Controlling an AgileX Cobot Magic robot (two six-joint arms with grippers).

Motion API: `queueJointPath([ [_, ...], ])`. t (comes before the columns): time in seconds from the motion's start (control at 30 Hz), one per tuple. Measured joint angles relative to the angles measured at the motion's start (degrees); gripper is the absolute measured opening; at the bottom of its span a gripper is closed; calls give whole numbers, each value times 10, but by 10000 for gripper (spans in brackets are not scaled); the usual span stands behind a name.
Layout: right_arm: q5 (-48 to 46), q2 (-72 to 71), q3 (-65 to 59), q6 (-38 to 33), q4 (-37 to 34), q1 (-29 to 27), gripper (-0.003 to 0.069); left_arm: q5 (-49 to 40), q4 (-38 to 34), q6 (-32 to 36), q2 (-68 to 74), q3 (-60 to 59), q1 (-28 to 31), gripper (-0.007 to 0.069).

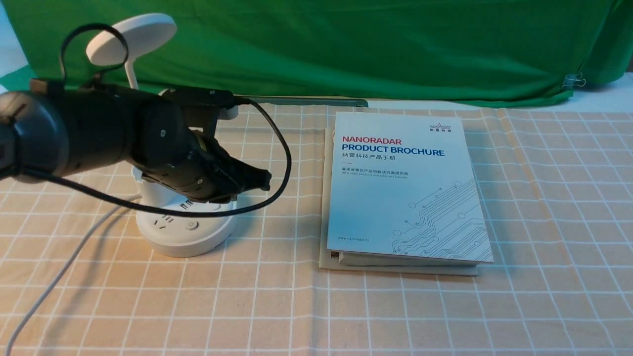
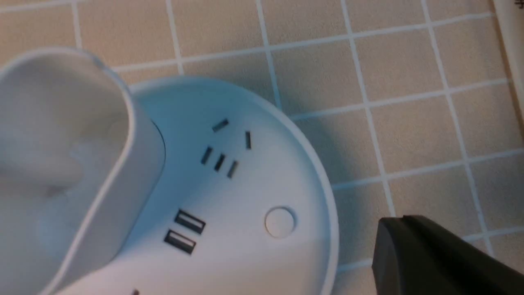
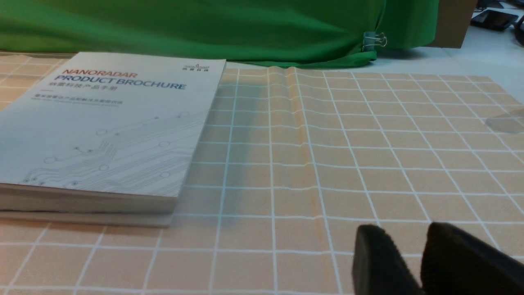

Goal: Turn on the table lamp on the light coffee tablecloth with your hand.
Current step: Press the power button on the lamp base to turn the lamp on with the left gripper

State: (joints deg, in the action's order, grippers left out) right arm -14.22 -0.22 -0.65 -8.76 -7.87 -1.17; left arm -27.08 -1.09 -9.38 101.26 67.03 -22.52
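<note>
The light coffee tablecloth [image 1: 395, 311] lies beneath the white table lamp [image 1: 183, 240] and, well apart, a brochure [image 1: 405, 183] atop a stack. Above the lamp's base, the left fingers [image 2: 397, 246] are together; the right fingers [image 3: 413, 254] are slightly parted.

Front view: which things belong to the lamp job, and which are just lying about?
For the job:
- table lamp, standing on the tablecloth
- light coffee tablecloth, under it
- left gripper, above the lamp's base

Just lying about:
- Nanoradar brochure, on top of a stack
- binder clip, on the green backdrop
</note>
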Motion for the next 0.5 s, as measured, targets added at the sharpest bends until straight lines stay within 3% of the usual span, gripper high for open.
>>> queueJointPath([
  [0.23, 0, 0, 0, 0, 0, 0, 238, -7, 37, -47, 23, 10, 13, 1],
  [0.5, 0, 0, 0, 0, 0, 0, 238, -7, 38, -56, 31, 10, 30, 1],
])
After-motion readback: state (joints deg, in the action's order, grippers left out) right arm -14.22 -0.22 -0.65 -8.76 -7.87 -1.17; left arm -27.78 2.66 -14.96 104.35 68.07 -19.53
